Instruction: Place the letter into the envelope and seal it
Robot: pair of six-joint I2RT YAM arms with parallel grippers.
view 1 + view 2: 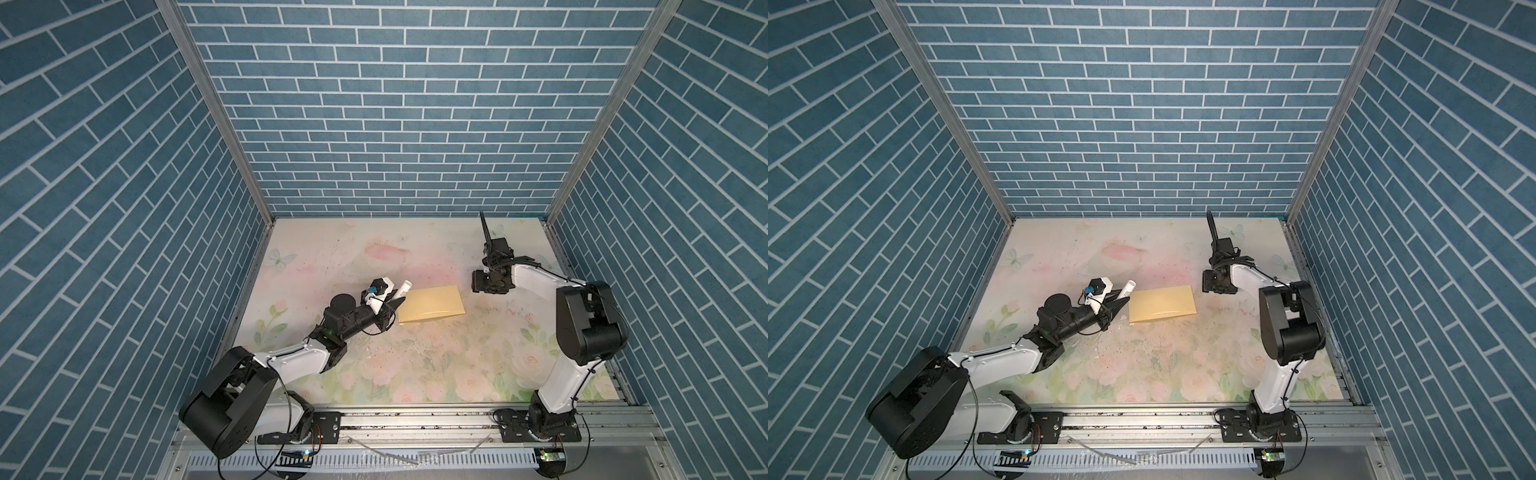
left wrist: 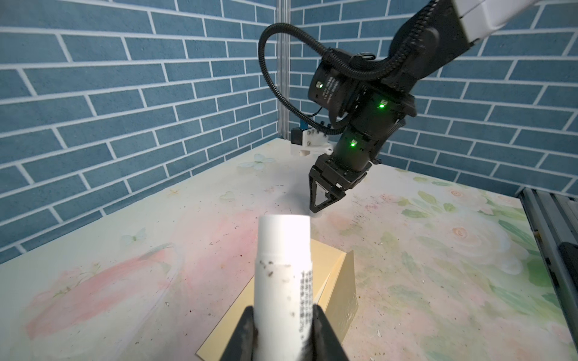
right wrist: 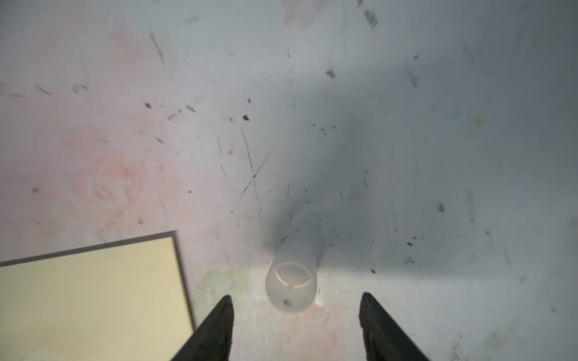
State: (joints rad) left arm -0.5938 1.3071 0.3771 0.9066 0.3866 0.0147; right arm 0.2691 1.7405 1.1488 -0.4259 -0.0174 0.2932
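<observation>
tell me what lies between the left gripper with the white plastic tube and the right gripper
The long yellow paper envelope lies between them, seen in both top views.

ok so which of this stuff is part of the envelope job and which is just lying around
job: envelope; white tube, likely glue, in left end effector; clear cap below open right end effector
lying about: dark specks; clear plastic strip at the front

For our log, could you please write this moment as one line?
left tool: shut on glue stick | right tool: open near cap | envelope: on table
</observation>
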